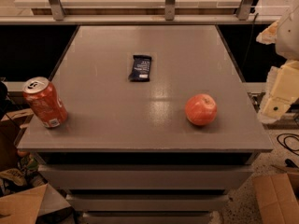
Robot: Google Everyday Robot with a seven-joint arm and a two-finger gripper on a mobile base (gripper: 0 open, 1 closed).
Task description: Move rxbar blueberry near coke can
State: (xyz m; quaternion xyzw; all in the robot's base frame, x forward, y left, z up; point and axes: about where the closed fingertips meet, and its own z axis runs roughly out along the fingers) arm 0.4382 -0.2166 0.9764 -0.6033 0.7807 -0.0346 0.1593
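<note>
Grey flat-topped table [154, 129]: carries three items, all well apart from one another.

Pale, blocky gripper [279, 90]: at the right edge of view, off the table's right side and clear of every item. It is released, fully open.

Red cylindrical coke can with silver top [44, 101]: upright at the front-left corner, close to both edges.

Round red apple [201, 109]: front right.

Small flat rxbar blueberry in dark navy wrapper [140, 67]: lying flat near the table's middle, somewhat toward the back.

Risks, as judged: the can's corner position leaves little margin, so a bar brought in low could tip it or push it off. The thin, flat bar offers little purchase and may slip from a grasp.

Orientation: the bar's long axis runs near to far, its short ends facing the front and back edges, the far end canted slightly right
</note>
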